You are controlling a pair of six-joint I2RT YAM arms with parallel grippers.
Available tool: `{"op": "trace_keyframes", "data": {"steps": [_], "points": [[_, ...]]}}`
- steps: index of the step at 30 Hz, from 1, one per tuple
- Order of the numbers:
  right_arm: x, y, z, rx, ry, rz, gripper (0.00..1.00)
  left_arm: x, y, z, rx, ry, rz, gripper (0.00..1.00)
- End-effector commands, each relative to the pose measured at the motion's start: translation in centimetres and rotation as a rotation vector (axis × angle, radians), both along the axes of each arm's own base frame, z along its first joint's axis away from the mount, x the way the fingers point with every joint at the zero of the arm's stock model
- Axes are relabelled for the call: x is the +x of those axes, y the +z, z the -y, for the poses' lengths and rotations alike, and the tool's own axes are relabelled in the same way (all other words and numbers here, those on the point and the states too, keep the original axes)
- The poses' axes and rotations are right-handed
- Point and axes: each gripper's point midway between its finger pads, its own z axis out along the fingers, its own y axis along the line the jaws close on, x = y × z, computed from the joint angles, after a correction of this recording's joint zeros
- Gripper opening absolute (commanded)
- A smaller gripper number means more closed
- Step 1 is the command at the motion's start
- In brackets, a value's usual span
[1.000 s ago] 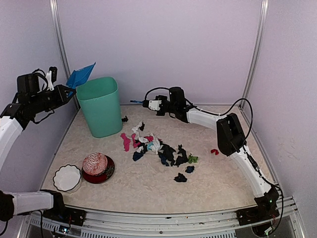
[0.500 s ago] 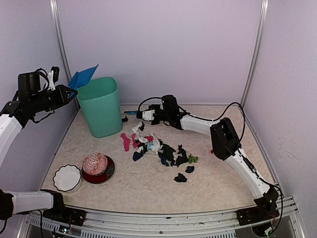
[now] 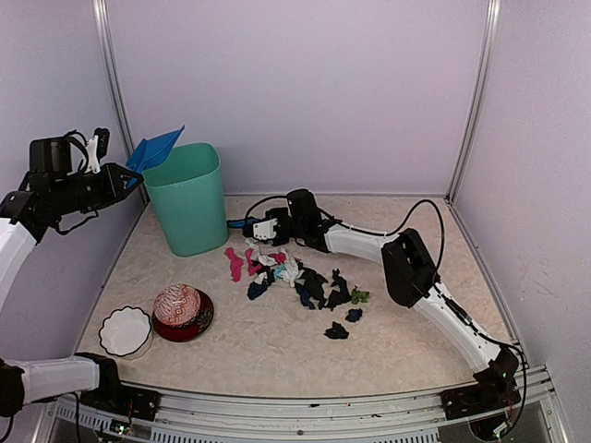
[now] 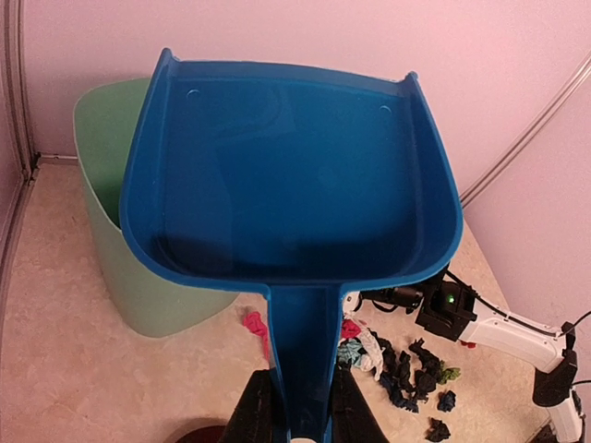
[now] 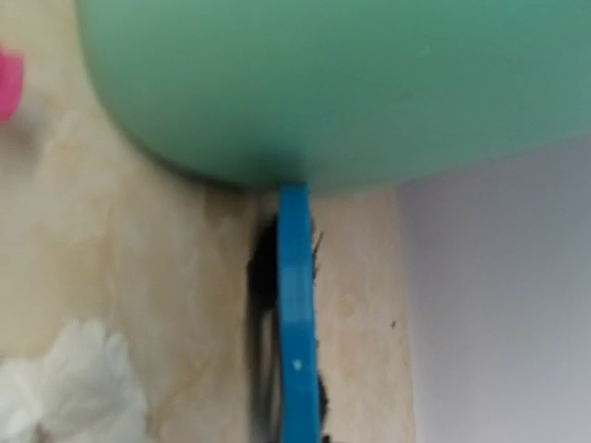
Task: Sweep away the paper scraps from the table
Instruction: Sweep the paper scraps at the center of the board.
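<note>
The paper scraps [image 3: 297,275] lie in a loose heap mid-table [image 3: 277,355], mostly black with pink, white and green bits; they also show in the left wrist view [image 4: 417,362]. My left gripper [image 3: 123,174] is raised at the left, shut on the handle of the blue dustpan [image 4: 295,185], which tilts over the green bin [image 3: 186,197]. My right gripper [image 3: 258,227] reaches low across the table to the bin's right side, shut on the small blue hand brush [image 5: 297,323], whose bristles touch the table beside the bin wall [image 5: 323,83]. Its fingers are hidden in its own view.
A white bowl [image 3: 125,330] and a red bowl holding a patterned ball [image 3: 182,312] sit at the front left. A white scrap [image 5: 65,378] lies in front of the brush. Enclosure walls close the back and sides; a metal rail [image 3: 305,406] runs along the front.
My right arm has swung left and down, carrying the brush from mid-back to the table beside the bin. The left arm and dustpan have barely moved.
</note>
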Motion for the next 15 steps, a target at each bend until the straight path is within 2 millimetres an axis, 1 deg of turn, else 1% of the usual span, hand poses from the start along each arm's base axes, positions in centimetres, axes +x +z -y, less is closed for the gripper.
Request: {"op": "trace_keyframes", "data": {"steps": [1, 2, 5, 7, 12, 15], "points": [[-1.1, -2.8, 1.2, -0.176, -0.038, -0.018, 0.0, -1.0, 0.6, 0.7, 0.011, -0.041, 0.021, 0.0], [-1.4, -3.0, 1.4, -0.206, -0.039, -0.015, 0.0, -1.1, 0.6, 0.8, 0.01, -0.043, 0.02, 0.0], [-3.2, -4.8, 2.3, -0.331, -0.028, -0.006, 0.0, -1.4, 0.5, 0.9, 0.008, -0.05, 0.018, 0.0], [-4.3, -5.2, 2.8, -0.402, -0.02, 0.007, 0.0, -1.6, 0.4, 0.9, 0.01, -0.049, 0.017, 0.0], [-7.0, -4.8, 4.7, -0.536, -0.004, -0.009, 0.0, -1.8, 0.2, 1.1, 0.007, -0.06, 0.005, 0.0], [-9.4, -4.2, 6.2, -0.596, 0.003, -0.044, 0.0, -1.8, 0.2, 1.2, 0.004, -0.067, 0.0, 0.0]]}}
